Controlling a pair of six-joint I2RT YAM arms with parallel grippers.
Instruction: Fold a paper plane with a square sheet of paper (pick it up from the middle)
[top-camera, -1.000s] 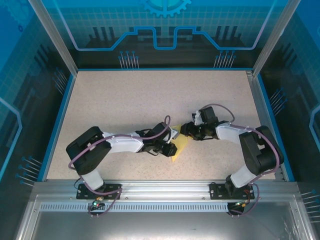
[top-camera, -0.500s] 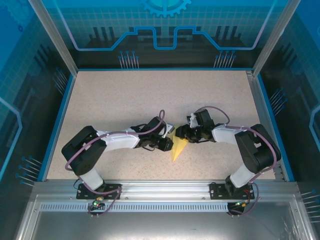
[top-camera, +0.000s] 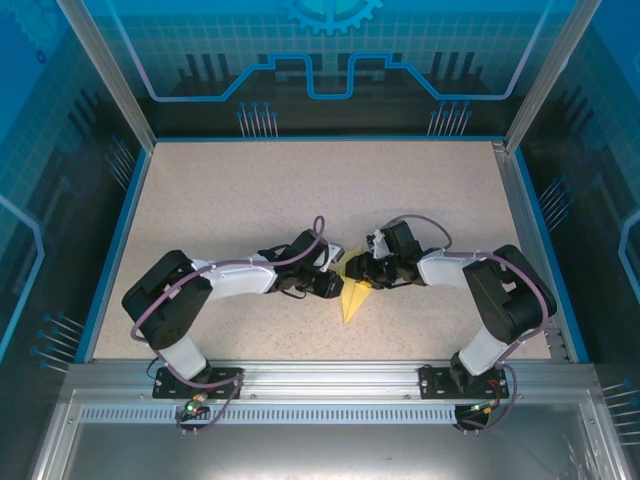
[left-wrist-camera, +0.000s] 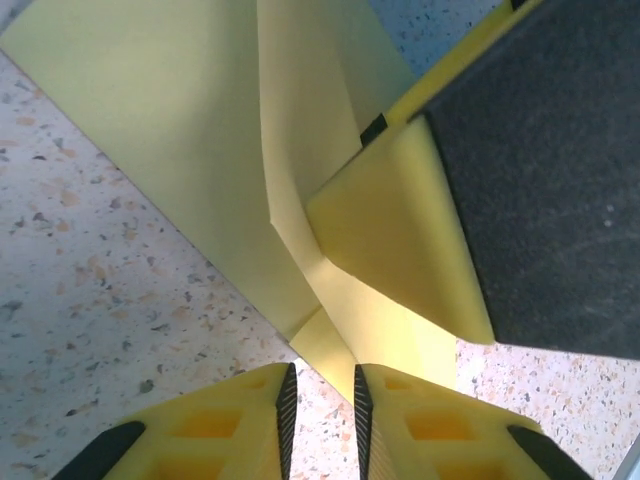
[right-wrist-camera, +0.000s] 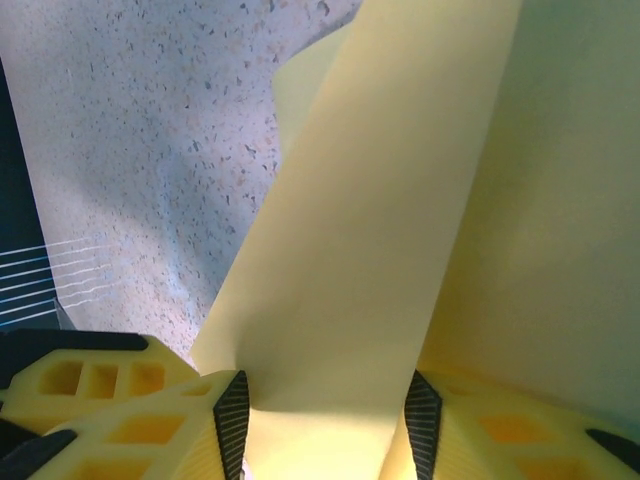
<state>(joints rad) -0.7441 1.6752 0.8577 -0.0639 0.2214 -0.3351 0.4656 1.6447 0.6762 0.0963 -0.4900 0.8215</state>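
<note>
Pale yellow paper plane (top-camera: 351, 302) on my speckled worktop (top-camera: 250, 200): left gripper (left-wrist-camera: 320, 410) slightly parted around its corner, right gripper (right-wrist-camera: 328, 420) spread wide astride a fold, clamping nothing.

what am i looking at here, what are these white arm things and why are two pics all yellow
Two robot arms, bolted at the near edge of a speckled table, seen from above in the wide picture. Each ends in a two-finger gripper. The other two pictures come from cameras on the wrists, very close up. The yellow is paper folded to a pointed wedge, lying where the left gripper and the right gripper meet. It runs between the right gripper's fingers; whether either truly grips it I cannot tell.
</note>
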